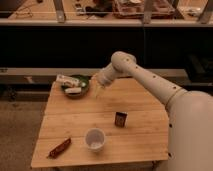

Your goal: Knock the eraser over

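The eraser [120, 119] is a small dark block standing upright on the wooden table [70, 112], right of centre. My gripper [98, 92] hangs over the back of the table, just right of the green bowl, well behind and to the left of the eraser. The white arm [150, 85] reaches in from the right.
A green bowl [76, 86] holding white packets sits at the table's back left. A white cup [95, 139] stands in front, left of the eraser. A long reddish-brown bar [59, 147] lies near the front left corner. Dark shelving runs behind the table.
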